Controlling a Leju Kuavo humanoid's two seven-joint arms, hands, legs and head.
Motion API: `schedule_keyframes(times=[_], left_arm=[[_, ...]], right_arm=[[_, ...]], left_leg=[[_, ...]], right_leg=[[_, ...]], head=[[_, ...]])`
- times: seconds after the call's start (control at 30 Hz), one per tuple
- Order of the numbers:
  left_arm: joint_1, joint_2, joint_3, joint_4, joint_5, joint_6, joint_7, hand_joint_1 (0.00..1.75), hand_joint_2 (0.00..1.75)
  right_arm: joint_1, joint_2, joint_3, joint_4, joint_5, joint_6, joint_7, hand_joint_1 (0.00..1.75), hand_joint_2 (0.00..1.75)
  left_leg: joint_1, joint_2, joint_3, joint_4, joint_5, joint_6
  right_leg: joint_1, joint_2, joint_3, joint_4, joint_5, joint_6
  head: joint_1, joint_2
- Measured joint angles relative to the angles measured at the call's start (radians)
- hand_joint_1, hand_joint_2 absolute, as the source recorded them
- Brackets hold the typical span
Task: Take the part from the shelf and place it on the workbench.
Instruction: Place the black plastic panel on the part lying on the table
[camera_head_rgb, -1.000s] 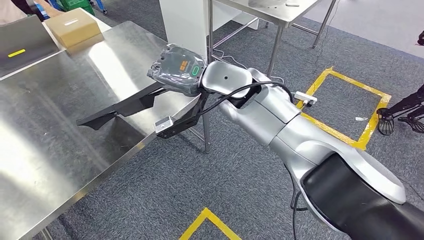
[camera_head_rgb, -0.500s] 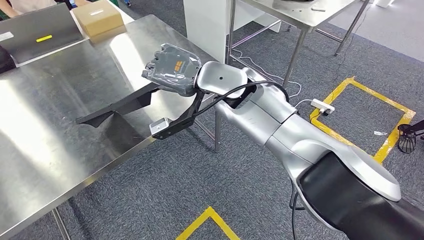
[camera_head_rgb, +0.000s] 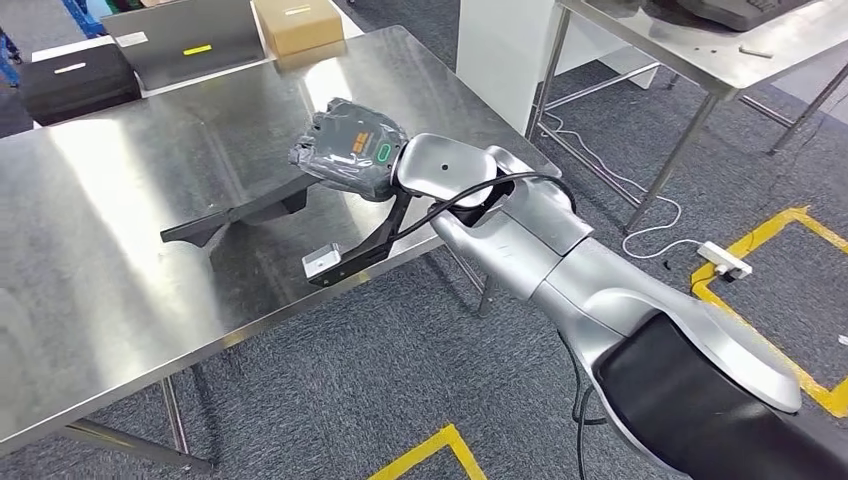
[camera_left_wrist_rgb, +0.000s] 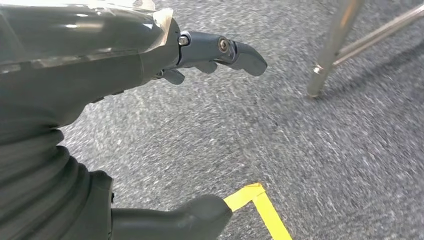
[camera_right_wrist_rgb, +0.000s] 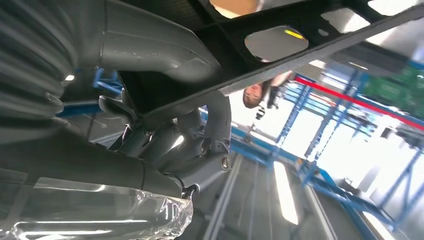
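Observation:
My right hand (camera_head_rgb: 350, 150) grips a long black part (camera_head_rgb: 235, 215) near one end, low over the steel workbench (camera_head_rgb: 110, 190). The other end of the part points across the tabletop. The small silver bracket (camera_head_rgb: 320, 263) near the table edge belongs to the camera mount on my wrist. Whether the part touches the surface I cannot tell. In the right wrist view the thumb and fingers (camera_right_wrist_rgb: 217, 125) wrap around the black part (camera_right_wrist_rgb: 300, 55). My left hand (camera_left_wrist_rgb: 100, 55) hangs over grey carpet with its fingers apart, holding nothing.
At the far edge of the workbench sit a cardboard box (camera_head_rgb: 298, 22), a grey lid-like case (camera_head_rgb: 190, 40) and a black case (camera_head_rgb: 75, 78). A second steel table (camera_head_rgb: 720, 50) stands at the back right. Yellow floor tape (camera_head_rgb: 770, 240) and a power strip (camera_head_rgb: 725, 260) lie on the carpet.
The whole view has shifted: the camera turned, so the workbench now lies more squarely ahead. My right hand still holds the black part in the same grip over the table.

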Motion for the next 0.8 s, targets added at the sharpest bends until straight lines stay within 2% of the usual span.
schedule_keyframes(times=[0.07, 0.1, 0.13, 0.17, 0.2, 0.23, 0.27, 0.3, 0.33, 0.37, 0.43, 0.47, 0.5, 0.53, 0.57, 0.6, 0.63, 0.67, 0.73, 0.8], left_arm=[[0.003, 0.0, 0.001, 0.0, 0.0, 0.001, -0.001, 0.0, 1.75], [0.005, 0.0, 0.001, 0.0, 0.0, 0.001, -0.001, 0.0, 1.75], [0.007, 0.0, 0.002, 0.0, 0.0, 0.002, -0.002, 0.0, 1.75], [0.007, 0.0, 0.003, 0.0, 0.0, 0.002, -0.003, 0.0, 1.75], [0.006, -0.001, 0.003, 0.0, 0.0, 0.002, -0.004, 0.0, 1.75], [0.005, -0.001, 0.003, 0.0, 0.0, 0.002, -0.005, 0.0, 1.75], [0.005, -0.001, 0.004, 0.0, 0.0, 0.001, -0.006, 0.0, 1.75], [0.005, -0.001, 0.004, 0.0, 0.0, 0.001, -0.007, 0.0, 1.75], [0.005, 0.0, 0.004, 0.0, 0.0, 0.0, -0.008, 0.0, 1.75], [0.005, 0.001, 0.004, 0.0, 0.0, -0.001, -0.008, 0.0, 1.75], [0.005, 0.003, 0.005, 0.0, 0.0, -0.002, -0.011, 0.0, 1.75], [0.003, 0.003, 0.005, 0.0, 0.0, -0.003, -0.013, 0.0, 1.75], [0.002, 0.003, 0.005, 0.0, 0.0, -0.004, -0.015, 0.0, 1.75], [0.0, 0.003, 0.005, 0.0, -0.001, -0.004, -0.017, 0.0, 1.75], [0.0, 0.003, 0.005, 0.0, -0.001, -0.005, -0.02, 0.0, 1.75], [0.0, 0.002, 0.005, 0.0, -0.001, -0.005, -0.024, 0.0, 1.75], [0.0, 0.001, 0.006, 0.0, -0.002, -0.005, -0.028, 0.0, 1.75], [-0.001, 0.0, 0.006, 0.0, -0.002, -0.005, -0.031, 0.0, 1.75], [-0.003, -0.001, 0.008, 0.0, -0.002, -0.007, -0.035, 0.0, 1.75], [-0.002, 0.0, 0.008, 0.0, -0.003, -0.012, -0.037, 0.0, 1.75]], right_arm=[[0.0, 0.004, 0.001, 0.001, -0.001, -0.001, -0.002, 1.75, 1.75], [0.0, 0.008, 0.001, 0.001, -0.001, -0.002, -0.004, 1.75, 1.75], [0.0, 0.011, 0.001, 0.001, -0.001, -0.002, -0.005, 1.75, 1.75], [0.0, 0.013, 0.002, 0.001, -0.001, -0.003, -0.007, 1.75, 1.75], [0.001, 0.014, 0.002, 0.002, -0.001, -0.004, -0.008, 1.75, 1.75], [0.002, 0.014, 0.003, 0.002, -0.002, -0.005, -0.009, 1.75, 1.75], [0.005, 0.014, 0.004, 0.003, -0.002, -0.006, -0.01, 1.75, 1.75], [0.008, 0.013, 0.005, 0.004, -0.002, -0.008, -0.011, 1.75, 1.75], [0.01, 0.012, 0.005, 0.006, -0.002, -0.01, -0.011, 1.75, 1.75], [0.012, 0.011, 0.005, 0.007, -0.004, -0.013, -0.012, 1.75, 1.75], [0.012, 0.008, 0.004, 0.008, -0.009, -0.018, -0.012, 1.75, 1.75], [0.012, 0.005, 0.003, 0.009, -0.014, -0.02, -0.012, 1.75, 1.75], [0.013, 0.001, 0.001, 0.01, -0.02, -0.023, -0.013, 1.75, 1.75], [0.013, -0.004, -0.002, 0.013, -0.027, -0.027, -0.014, 1.75, 1.75], [0.014, -0.01, -0.007, 0.018, -0.035, -0.031, -0.014, 1.75, 1.75], [0.015, -0.015, -0.012, 0.023, -0.043, -0.036, -0.015, 1.75, 1.75], [0.017, -0.025, -0.02, 0.032, -0.051, -0.044, -0.015, 1.75, 1.75], [0.019, -0.037, -0.031, 0.043, -0.058, -0.055, -0.015, 1.75, 1.75], [0.028, -0.071, -0.054, 0.074, -0.075, -0.082, -0.012, 1.75, 1.75], [0.046, -0.11, -0.078, 0.112, -0.09, -0.104, -0.008, 1.75, 1.75]], left_leg=[[0.003, -0.013, -0.005, -0.002, 0.002, -0.013], [0.005, -0.005, -0.007, 0.0, 0.001, -0.019], [0.005, 0.016, -0.014, 0.013, -0.008, -0.025], [0.005, 0.044, -0.029, 0.044, -0.027, -0.029], [0.006, 0.074, -0.053, 0.096, -0.055, -0.033], [0.007, 0.093, -0.084, 0.16, -0.086, -0.037], [0.01, 0.1, -0.115, 0.222, -0.11, -0.041], [0.012, 0.104, -0.136, 0.262, -0.119, -0.043], [0.014, 0.107, -0.139, 0.266, -0.11, -0.045], [0.016, 0.111, -0.122, 0.23, -0.085, -0.046], [0.014, 0.143, -0.051, 0.099, -0.029, -0.045], [0.011, 0.157, -0.023, 0.047, -0.014, -0.041], [0.008, 0.166, -0.008, 0.018, -0.01, -0.036], [0.003, 0.165, -0.004, 0.009, -0.013, -0.029], [0.002, 0.153, -0.005, 0.009, -0.013, -0.022], [0.002, 0.143, -0.003, 0.007, -0.012, -0.014], [0.003, 0.134, -0.001, 0.004, -0.01, -0.007], [0.004, 0.126, 0.002, 0.001, -0.008, 0.001], [0.005, 0.108, 0.003, -0.001, -0.005, 0.012], [0.004, 0.087, 0.003, -0.001, -0.005, 0.017]], right_leg=[[0.001, -0.011, 0.005, -0.006, 0.005, -0.014], [-0.001, -0.019, 0.006, -0.009, 0.008, -0.021], [-0.004, -0.026, 0.009, -0.012, 0.011, -0.028], [-0.006, -0.034, 0.011, -0.016, 0.012, -0.034], [-0.006, -0.042, 0.014, -0.017, 0.012, -0.038], [-0.005, -0.051, 0.015, -0.017, 0.01, -0.041], [-0.004, -0.061, 0.015, -0.017, 0.009, -0.042], [-0.004, -0.07, 0.016, -0.017, 0.008, -0.044], [-0.004, -0.08, 0.016, -0.017, 0.007, -0.044], [-0.004, -0.088, 0.017, -0.017, 0.005, -0.044], [-0.001, -0.103, 0.021, -0.016, 0.001, -0.038], [0.004, -0.109, 0.022, -0.015, -0.003, -0.033], [0.008, -0.115, 0.023, -0.015, -0.006, -0.028], [0.012, -0.123, 0.025, -0.017, -0.008, -0.023], [0.014, -0.132, 0.028, -0.019, -0.01, -0.019], [0.013, -0.135, 0.029, -0.017, -0.014, -0.014], [0.012, -0.126, 0.025, -0.006, -0.022, -0.009], [0.011, -0.109, 0.012, 0.024, -0.038, -0.008], [0.008, -0.069, -0.046, 0.143, -0.086, -0.013], [0.007, -0.054, -0.111, 0.258, -0.119, -0.014]], head=[[0.0, 0.0], [-0.001, 0.0], [-0.003, 0.0], [-0.005, 0.0], [-0.008, 0.0], [-0.009, 0.0], [-0.009, 0.0], [-0.01, 0.0], [-0.01, 0.0], [-0.01, 0.0], [-0.01, 0.0], [-0.01, 0.0], [-0.008, 0.0], [-0.006, 0.0], [-0.005, 0.0], [-0.004, 0.0], [-0.003, 0.0], [-0.003, 0.0], [-0.001, 0.0], [0.0, 0.0]])
